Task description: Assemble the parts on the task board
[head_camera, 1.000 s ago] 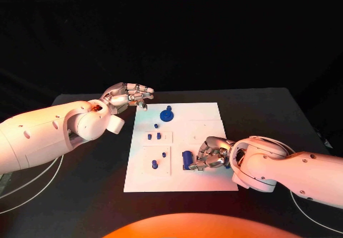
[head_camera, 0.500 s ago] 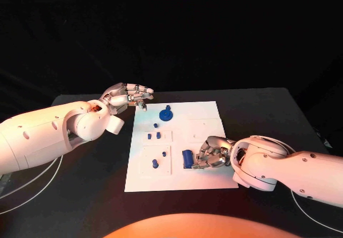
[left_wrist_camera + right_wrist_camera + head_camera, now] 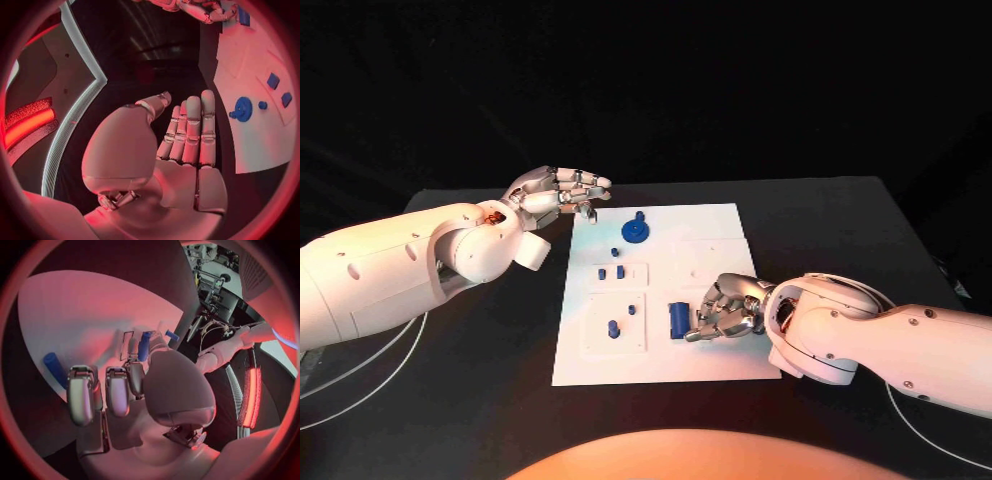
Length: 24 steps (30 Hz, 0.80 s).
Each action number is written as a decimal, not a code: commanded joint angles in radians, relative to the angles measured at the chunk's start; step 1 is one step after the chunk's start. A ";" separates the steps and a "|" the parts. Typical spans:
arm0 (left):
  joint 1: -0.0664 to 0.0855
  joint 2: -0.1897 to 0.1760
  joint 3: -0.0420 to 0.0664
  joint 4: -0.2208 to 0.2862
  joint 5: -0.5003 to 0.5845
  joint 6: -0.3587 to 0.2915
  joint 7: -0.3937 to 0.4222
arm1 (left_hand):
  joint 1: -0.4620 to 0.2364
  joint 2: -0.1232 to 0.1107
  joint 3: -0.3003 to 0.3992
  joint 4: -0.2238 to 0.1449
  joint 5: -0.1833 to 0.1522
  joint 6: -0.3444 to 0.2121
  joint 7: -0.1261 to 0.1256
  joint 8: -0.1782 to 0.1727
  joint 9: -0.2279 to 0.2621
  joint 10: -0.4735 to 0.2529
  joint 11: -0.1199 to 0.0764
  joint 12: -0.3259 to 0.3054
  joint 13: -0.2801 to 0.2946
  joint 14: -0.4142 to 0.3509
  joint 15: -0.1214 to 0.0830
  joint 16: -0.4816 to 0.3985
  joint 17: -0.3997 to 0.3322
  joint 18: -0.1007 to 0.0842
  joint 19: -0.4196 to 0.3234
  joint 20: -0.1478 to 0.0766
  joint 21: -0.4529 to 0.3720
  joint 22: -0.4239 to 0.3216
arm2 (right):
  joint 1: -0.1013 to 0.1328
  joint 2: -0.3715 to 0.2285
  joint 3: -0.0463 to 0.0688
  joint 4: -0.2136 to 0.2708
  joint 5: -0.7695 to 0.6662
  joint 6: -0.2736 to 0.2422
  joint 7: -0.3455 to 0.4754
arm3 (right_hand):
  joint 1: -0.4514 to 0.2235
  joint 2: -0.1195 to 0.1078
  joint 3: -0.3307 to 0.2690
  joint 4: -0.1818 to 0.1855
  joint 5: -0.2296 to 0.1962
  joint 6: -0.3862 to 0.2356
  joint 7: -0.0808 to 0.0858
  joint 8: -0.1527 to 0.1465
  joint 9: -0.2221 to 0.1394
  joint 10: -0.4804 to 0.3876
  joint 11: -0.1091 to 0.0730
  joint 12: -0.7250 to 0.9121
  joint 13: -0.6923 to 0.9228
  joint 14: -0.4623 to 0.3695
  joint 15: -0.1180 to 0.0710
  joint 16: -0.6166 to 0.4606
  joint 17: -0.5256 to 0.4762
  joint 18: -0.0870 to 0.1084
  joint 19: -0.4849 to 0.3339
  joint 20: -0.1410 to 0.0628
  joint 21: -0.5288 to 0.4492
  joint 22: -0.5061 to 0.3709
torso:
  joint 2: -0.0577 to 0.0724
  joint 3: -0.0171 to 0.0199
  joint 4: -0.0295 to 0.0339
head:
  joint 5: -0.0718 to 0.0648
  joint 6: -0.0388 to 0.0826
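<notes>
So the task board (image 3: 718, 360) sits in the middle of the black surface (image 3: 473, 400), long side running away from the robot; a handful of blue parts are scattered over it.

The left hand (image 3: 560, 192) hangs off the board's far left corner, just beside the edge and not touching any part; in the left wrist view (image 3: 187, 145) its fingers are straight and side by side with nothing in the palm, so it's released.

The right hand (image 3: 728, 312) is down on the near right part of the board, fingers curled toward a long blue block (image 3: 678, 320) that lies just beside them; honestly I cannot tell whether the fingertips are actually gripping it or only touching it; the right wrist view (image 3: 119, 390) has the fingers bent down over the white plate, with a blue cylinder-like part (image 3: 55, 367) near them, and the contact is hidden there too.

Elsewhere on the board: a round blue disc part (image 3: 635, 233) near the far end; two small blue pieces (image 3: 610, 272) side by side in a marked square; a short blue peg (image 3: 613, 327) lying in the square nearer the robot, with a tiny blue piece (image 3: 632, 311) just beside it.
</notes>
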 commanded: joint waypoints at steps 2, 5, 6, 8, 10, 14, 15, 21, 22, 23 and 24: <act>0.001 0.001 0.001 0.002 -0.004 0.021 0.012 | 0.004 0.004 0.005 0.002 0.006 -0.009 0.004 0.001 0.002 -0.006 -0.002 0.005 -0.001 -0.007 0.002 -0.004 -0.001 0.015 0.006 0.000 -0.004 -0.002 | -0.001 0.003 0.000 -0.001 -0.013 -0.022 0.009 | -0.031 0.013 0.000 0.003 -0.003 0.007 0.003 -0.002 0.002 0.006 0.004 0.006 0.039 0.080 0.004 0.002 0.143 -0.014 0.074 0.004 -0.001 0.242 | 0.000 0.0003 -0.0003 | 0.001 0.000; 0.001 0.001 0.001 0.002 -0.004 0.021 0.012 | 0.004 0.004 0.005 0.002 0.006 -0.009 0.004 0.001 0.002 -0.006 -0.002 0.005 -0.001 -0.007 0.002 -0.004 -0.001 0.015 0.006 0.000 -0.004 -0.002 | -0.001 0.005 0.000 -0.005 -0.024 -0.028 0.004 | -0.034 0.017 0.001 0.002 -0.002 0.008 0.002 -0.001 0.002 0.007 0.004 0.008 0.041 0.080 0.004 0.002 0.143 -0.014 0.075 0.004 0.001 0.243 | 0.000 0.0001 -0.0007 | 0.001 0.000; 0.001 0.001 0.001 0.002 -0.004 0.021 0.012 | 0.004 0.004 0.005 0.002 0.006 -0.009 0.004 0.001 0.002 -0.006 -0.002 0.005 -0.001 -0.007 0.002 -0.004 -0.001 0.015 0.006 0.000 -0.004 -0.002 | -0.001 0.006 0.000 -0.006 -0.028 -0.029 0.003 | -0.034 0.020 0.003 0.001 -0.001 0.008 0.002 -0.001 0.002 0.007 0.004 0.008 0.041 0.080 0.003 0.002 0.144 -0.014 0.075 0.004 0.001 0.243 | 0.000 -0.0001 -0.0008 | 0.001 0.000; 0.001 0.002 0.001 0.001 -0.004 0.021 0.012 | 0.004 0.004 0.005 0.002 0.006 -0.009 0.004 0.001 0.002 -0.006 -0.002 0.005 -0.001 -0.007 0.002 -0.004 -0.001 0.015 0.006 0.000 -0.004 -0.002 | -0.001 0.009 0.000 -0.008 -0.038 -0.030 -0.001 | -0.030 0.025 0.008 -0.001 0.000 0.007 0.001 -0.001 0.002 0.007 0.003 0.009 0.042 0.080 0.003 0.003 0.145 -0.014 0.076 0.004 0.003 0.244 | 0.000 0.0000 -0.0007 | 0.000 0.000; 0.001 0.002 0.001 0.001 -0.004 0.021 0.012 | 0.004 0.004 0.005 0.002 0.006 -0.009 0.004 0.001 0.002 -0.006 -0.002 0.005 -0.001 -0.007 0.002 -0.004 -0.001 0.015 0.006 0.000 -0.004 -0.002 | -0.001 0.012 0.000 -0.009 -0.044 -0.034 -0.004 | -0.020 0.029 0.014 -0.004 0.001 0.006 -0.001 -0.001 0.003 0.008 0.001 0.009 0.042 0.080 0.002 0.003 0.145 -0.014 0.075 0.003 0.002 0.243 | 0.000 0.0003 -0.0003 | 0.000 -0.001; 0.001 0.002 0.001 0.001 -0.004 0.021 0.012 | 0.004 0.004 0.005 0.002 0.006 -0.009 0.004 0.001 0.002 -0.006 -0.002 0.005 -0.001 -0.007 0.002 -0.004 -0.001 0.015 0.006 0.000 -0.004 -0.002 | -0.001 0.014 0.000 -0.011 -0.052 -0.048 -0.005 | -0.016 0.049 0.027 0.000 0.003 0.005 -0.001 -0.001 0.003 0.009 0.001 0.010 0.044 0.080 0.001 0.003 0.145 -0.014 0.076 0.002 0.003 0.244 | 0.000 -0.0002 0.0001 | -0.001 -0.001; 0.001 0.002 0.001 0.001 -0.004 0.021 0.011 | 0.004 0.004 0.005 0.002 0.006 -0.009 0.004 0.001 0.002 -0.006 -0.002 0.005 -0.001 -0.007 0.002 -0.004 -0.001 0.015 0.006 0.000 -0.004 -0.002 | -0.001 0.014 0.000 -0.010 -0.053 -0.050 -0.004 | -0.016 0.049 0.027 0.000 0.003 0.005 -0.001 -0.001 0.003 0.009 0.001 0.010 0.044 0.080 0.001 0.003 0.145 -0.014 0.076 0.002 0.003 0.244 | 0.000 -0.0002 0.0003 | -0.001 -0.001; 0.001 0.000 0.001 0.002 -0.004 0.020 0.011 | 0.004 0.004 0.005 0.002 0.006 -0.009 0.004 0.001 0.002 -0.006 -0.002 0.005 -0.001 -0.007 0.002 -0.004 -0.001 0.015 0.006 0.000 -0.004 -0.002 | -0.001 0.001 0.000 -0.001 -0.056 -0.061 0.003 | -0.020 0.048 0.026 0.000 0.007 0.004 -0.001 -0.002 0.003 0.008 0.001 0.007 0.042 0.080 0.001 0.002 0.143 -0.014 0.075 0.002 0.001 0.243 | 0.000 0.0000 0.0003 | 0.000 0.001; 0.001 0.000 0.001 0.002 -0.004 0.020 0.011 | 0.004 0.004 0.005 0.002 0.006 -0.009 0.004 0.001 0.002 -0.006 -0.002 0.005 -0.001 -0.007 0.002 -0.004 -0.001 0.015 0.006 0.000 -0.004 -0.002 | -0.001 -0.002 0.000 0.001 -0.057 -0.064 0.004 | -0.020 0.047 0.026 0.000 0.007 0.004 -0.001 -0.002 0.003 0.008 0.001 0.007 0.042 0.080 0.001 0.002 0.143 -0.014 0.075 0.002 0.002 0.243 | 0.000 -0.0001 0.0000 | 0.000 0.001; 0.001 0.000 0.001 0.002 -0.004 0.020 0.011 | 0.004 0.004 0.005 0.002 0.006 -0.009 0.004 0.001 0.002 -0.006 -0.002 0.005 -0.001 -0.007 0.002 -0.004 -0.001 0.015 0.006 0.000 -0.004 -0.002 | -0.001 -0.006 0.000 0.003 -0.057 -0.069 0.006 | -0.019 0.045 0.026 -0.002 0.008 0.003 -0.001 -0.002 0.003 0.007 0.001 0.006 0.042 0.080 0.001 0.001 0.142 -0.014 0.075 0.002 0.000 0.243 | 0.000 -0.0001 0.0000 | 0.000 0.001; 0.001 0.000 0.001 0.002 -0.004 0.020 0.011 | 0.004 0.004 0.005 0.002 0.006 -0.009 0.004 0.001 0.002 -0.006 -0.002 0.005 -0.001 -0.007 0.002 -0.004 -0.001 0.015 0.006 0.000 -0.004 -0.002 | -0.001 -0.011 0.000 0.006 -0.058 -0.076 0.009 | -0.018 0.043 0.026 -0.003 0.010 0.003 -0.001 -0.002 0.003 0.007 0.001 0.006 0.042 0.080 0.001 0.001 0.142 -0.014 0.074 0.002 0.000 0.243 | 0.000 0.0000 -0.0004 | 0.000 0.002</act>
